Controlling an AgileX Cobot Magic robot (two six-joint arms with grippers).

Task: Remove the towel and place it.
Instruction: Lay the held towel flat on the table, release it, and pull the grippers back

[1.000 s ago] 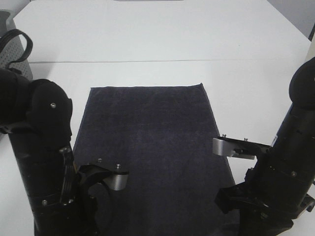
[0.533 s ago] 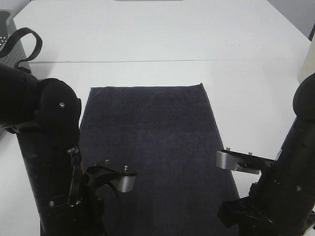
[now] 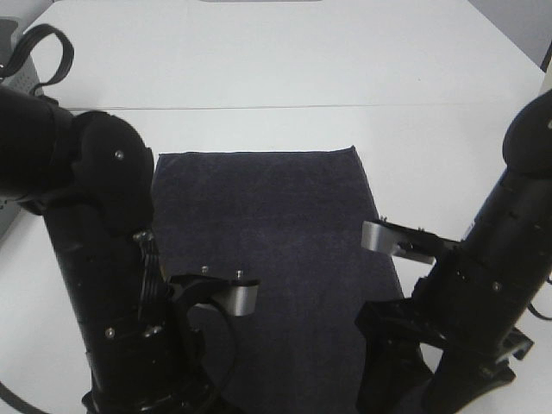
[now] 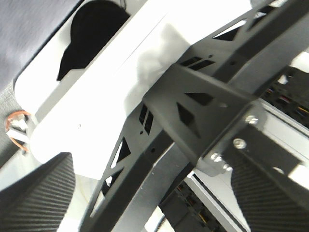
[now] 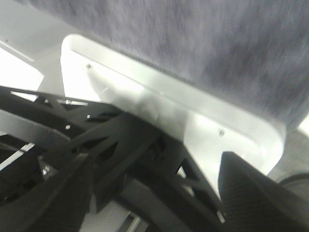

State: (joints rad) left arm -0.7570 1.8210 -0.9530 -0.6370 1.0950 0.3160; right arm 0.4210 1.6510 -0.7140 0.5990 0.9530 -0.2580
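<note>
Black arm housings crowd the near edge of the counter (image 3: 285,60). The left arm (image 3: 95,216) rises by the near left corner and the right arm (image 3: 500,285) by the near right corner. In the wrist views the left fingers (image 4: 38,193) stand wide apart with nothing between them. The right fingers (image 5: 260,193) are blurred but also spread wide and empty.

Between the arms lies the towel (image 3: 267,233), dark navy and flat on the counter's middle. Its near end is hidden behind the arms. The left arm covers part of its left long edge, and the silver bracket (image 3: 392,241) on the right arm overhangs its right long edge. Its far edge runs straight, with both far corners in view.

Bare white counter lies on both sides of the towel. A broad open stretch runs from the towel's far edge across a thin seam (image 3: 345,107) to the far edge. A grey perforated box (image 3: 10,65) sits at the far left corner.
</note>
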